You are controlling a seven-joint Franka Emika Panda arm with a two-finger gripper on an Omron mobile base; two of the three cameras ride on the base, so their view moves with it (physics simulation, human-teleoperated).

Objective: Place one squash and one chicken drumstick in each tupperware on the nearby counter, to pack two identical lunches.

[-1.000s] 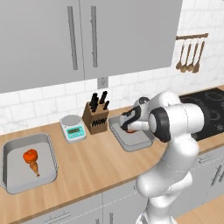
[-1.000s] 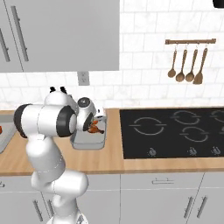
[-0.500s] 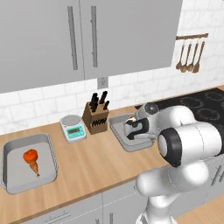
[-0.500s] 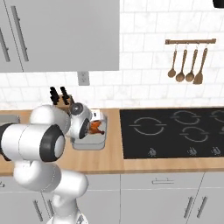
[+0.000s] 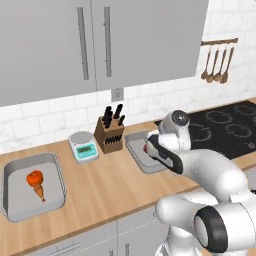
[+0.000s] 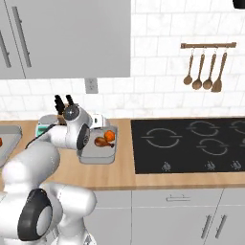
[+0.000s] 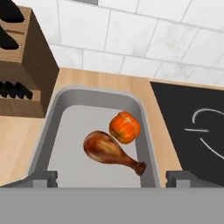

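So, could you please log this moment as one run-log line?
gripper: open, above tupperware | near tupperware: squash + chicken drumstick | far tupperware: squash + drumstick | both packed

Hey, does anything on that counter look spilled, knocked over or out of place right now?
Nothing stands out. Each tupperware holds one squash and one chicken drumstick, nothing lies loose on the counter, and the knife block stands upright.

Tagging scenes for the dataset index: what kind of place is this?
A rendered home kitchen: black stovetop set in a wooden counter, wooden spoons hanging on the tiled wall, and a knife block below grey wall cabinets.
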